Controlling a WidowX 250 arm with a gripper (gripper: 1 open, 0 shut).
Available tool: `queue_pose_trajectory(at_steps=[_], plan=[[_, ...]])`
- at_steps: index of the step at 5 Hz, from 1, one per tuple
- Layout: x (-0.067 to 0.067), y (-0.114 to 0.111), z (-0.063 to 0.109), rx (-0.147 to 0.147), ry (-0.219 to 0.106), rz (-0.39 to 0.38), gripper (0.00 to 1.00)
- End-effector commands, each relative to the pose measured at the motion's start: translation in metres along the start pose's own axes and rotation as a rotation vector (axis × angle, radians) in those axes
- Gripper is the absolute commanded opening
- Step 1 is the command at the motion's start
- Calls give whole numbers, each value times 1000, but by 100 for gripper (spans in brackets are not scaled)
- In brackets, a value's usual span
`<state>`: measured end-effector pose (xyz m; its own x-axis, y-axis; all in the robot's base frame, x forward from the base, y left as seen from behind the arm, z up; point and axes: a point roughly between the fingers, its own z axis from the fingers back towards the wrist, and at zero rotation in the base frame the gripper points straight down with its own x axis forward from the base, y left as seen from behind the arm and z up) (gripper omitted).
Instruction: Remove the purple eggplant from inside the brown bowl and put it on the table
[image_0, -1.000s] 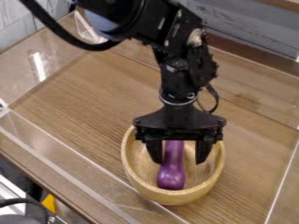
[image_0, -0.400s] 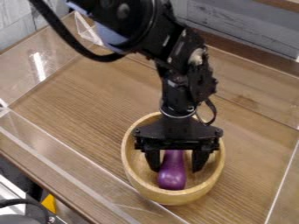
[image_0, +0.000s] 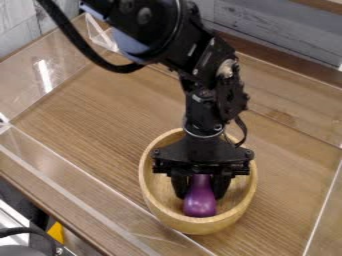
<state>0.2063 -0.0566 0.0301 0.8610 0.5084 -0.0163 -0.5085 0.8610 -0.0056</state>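
Observation:
The purple eggplant (image_0: 201, 203) lies inside the brown bowl (image_0: 150, 185), which stands on the table (image_0: 94, 115) near its front right. My gripper (image_0: 201, 190) points straight down into the bowl. Its two black fingers (image_0: 182, 186) sit low on either side of the eggplant, close against its flanks. Contact cannot be made out from this view. The eggplant's upper end is hidden behind the gripper body.
Clear acrylic walls (image_0: 54, 170) border the tabletop at the front and left, close to the bowl's front edge. The black arm (image_0: 174, 40) with its cables reaches in from the upper left. Bare wood-grain surface lies left of and behind the bowl.
The gripper has sunk slightly into the bowl, and its fingers have drawn in from a wide spread to stand close around the eggplant. The bowl has not moved, but the eggplant has shifted slightly to the right.

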Motion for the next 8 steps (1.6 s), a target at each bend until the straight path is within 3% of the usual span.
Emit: queue_pose_trajectory(at_steps=[1,2,3,6,7,8], plan=[[6,-8,20,-43,-25,-6,0],[7,-10,32,-57,-22,-2,0],[9,-11,36,-71,-38,-1,100],[10,-9,24,-55,-41,21,100],[10,-9,21,-51,-42,27,0],[10,-9,22,-48,-41,29,0]])
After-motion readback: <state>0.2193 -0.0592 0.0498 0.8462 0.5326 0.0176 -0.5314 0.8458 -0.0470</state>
